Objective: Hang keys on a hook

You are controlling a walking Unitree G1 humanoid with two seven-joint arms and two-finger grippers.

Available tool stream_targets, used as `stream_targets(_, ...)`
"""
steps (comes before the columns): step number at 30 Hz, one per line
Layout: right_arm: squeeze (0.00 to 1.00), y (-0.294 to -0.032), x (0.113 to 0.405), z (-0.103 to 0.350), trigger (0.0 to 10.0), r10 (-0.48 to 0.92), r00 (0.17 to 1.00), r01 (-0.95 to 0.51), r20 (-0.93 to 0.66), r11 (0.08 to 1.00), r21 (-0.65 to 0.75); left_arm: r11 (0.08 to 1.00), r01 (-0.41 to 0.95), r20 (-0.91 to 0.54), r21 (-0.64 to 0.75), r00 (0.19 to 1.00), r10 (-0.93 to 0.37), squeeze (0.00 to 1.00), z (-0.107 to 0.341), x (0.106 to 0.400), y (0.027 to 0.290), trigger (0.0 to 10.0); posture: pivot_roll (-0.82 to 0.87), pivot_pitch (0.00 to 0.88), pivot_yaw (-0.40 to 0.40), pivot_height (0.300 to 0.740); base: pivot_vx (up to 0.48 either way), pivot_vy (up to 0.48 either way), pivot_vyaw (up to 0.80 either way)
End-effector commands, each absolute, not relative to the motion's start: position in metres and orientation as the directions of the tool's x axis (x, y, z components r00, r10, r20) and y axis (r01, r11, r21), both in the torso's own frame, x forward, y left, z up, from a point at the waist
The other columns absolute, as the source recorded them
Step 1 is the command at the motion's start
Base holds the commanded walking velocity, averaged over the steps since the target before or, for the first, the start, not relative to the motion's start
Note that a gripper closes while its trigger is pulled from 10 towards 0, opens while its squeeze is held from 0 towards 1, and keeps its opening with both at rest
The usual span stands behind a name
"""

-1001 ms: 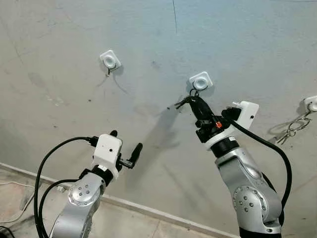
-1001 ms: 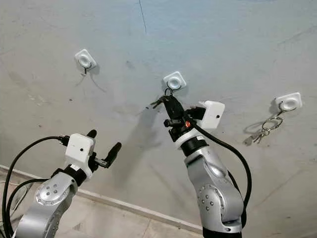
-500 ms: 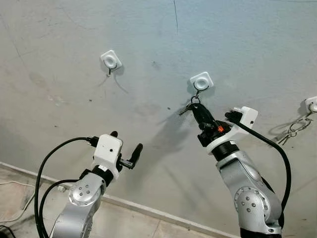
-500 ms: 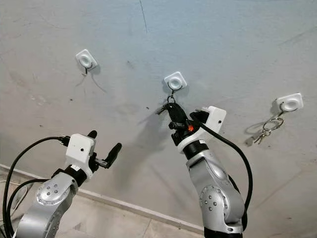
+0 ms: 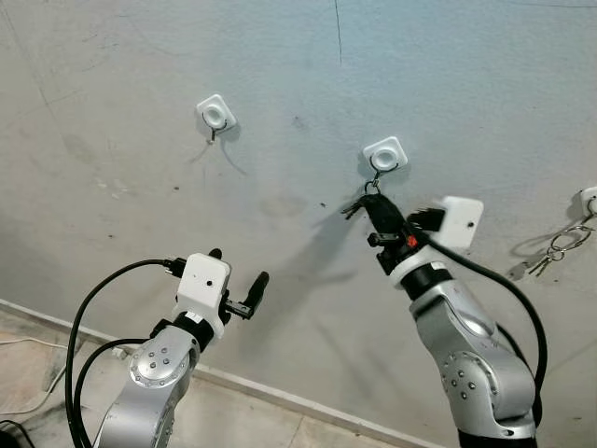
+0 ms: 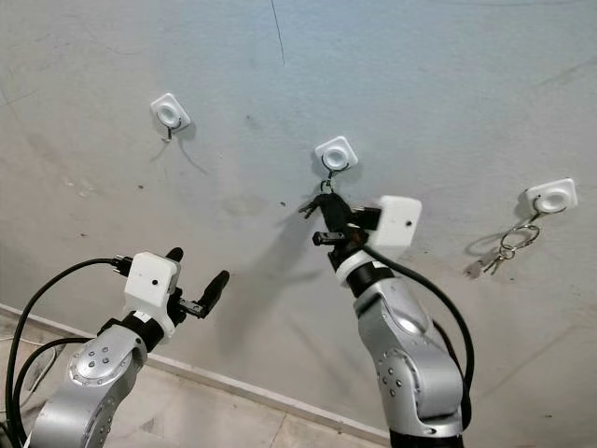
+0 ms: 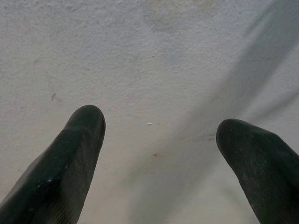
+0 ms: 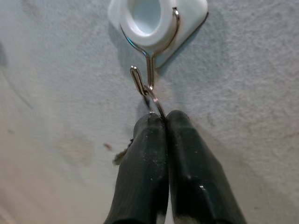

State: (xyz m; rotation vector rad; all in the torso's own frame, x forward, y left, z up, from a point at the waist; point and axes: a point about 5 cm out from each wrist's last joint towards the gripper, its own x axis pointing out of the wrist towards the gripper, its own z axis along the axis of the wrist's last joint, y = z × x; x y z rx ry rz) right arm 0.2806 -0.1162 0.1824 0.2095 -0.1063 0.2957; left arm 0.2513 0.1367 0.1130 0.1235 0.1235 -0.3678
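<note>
The right arm is reaching up toward the grey wall (image 5: 112,215), its right hand (image 8: 161,122) tilting toward 11 o'clock and squeezing its two black fingers (image 8: 145,172) together on the ring of the keys (image 5: 353,207). The ring is touching the wire tip of the middle hook (image 5: 384,155), just below its white base, while the keys are sticking out at about 9 o'clock from the fingertips. The left arm is bending at the elbow lower down, holding the left hand (image 5: 237,280) away from the wall with its fingers (image 7: 70,154) spread apart and gripping nothing. Another hook (image 5: 215,115) is sitting at 10 o'clock from the middle one, and a second bunch of keys (image 6: 499,252) is hanging from a hook (image 6: 550,197) at 3 o'clock.
</note>
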Motion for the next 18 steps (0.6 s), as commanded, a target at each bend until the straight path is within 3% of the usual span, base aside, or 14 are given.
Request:
stream_targets(1,1.00,-0.1191,0.2835,0.1816,10.0,0.266,0.955,-0.283,0.130,0.949,0.138,0.922,0.376,-0.137,0.091,0.922,-0.362,0.00,0.1158,0.2521,0.1351,10.0,0.13,0.000,-0.054,0.740,0.000,0.000,0.00)
stream_targets(5,1.00,-0.1263,0.2874,0.1810,10.0,0.181,0.977,-0.175,0.108,0.982,-0.069,0.923,0.373,-0.137,0.092,0.923,-0.359,0.00,0.1158,0.2526,0.1352,10.0,0.13,0.000,-0.055,0.740,0.000,0.000,0.00)
stream_targets(9,1.00,-0.1229,0.2855,0.1841,10.0,0.216,0.963,-0.175,0.160,0.956,-0.235,0.924,0.371,-0.136,0.093,0.924,-0.357,0.00,0.1158,0.2530,0.1355,10.0,0.13,0.000,-0.054,0.740,0.000,0.000,0.00)
stream_targets(18,1.00,-0.1284,0.2839,0.1784,10.0,0.194,0.973,-0.175,0.124,0.974,-0.146,0.921,0.376,-0.136,0.105,0.922,-0.362,0.00,0.1161,0.2532,0.1379,10.0,0.12,0.000,-0.053,0.740,0.000,0.000,0.00)
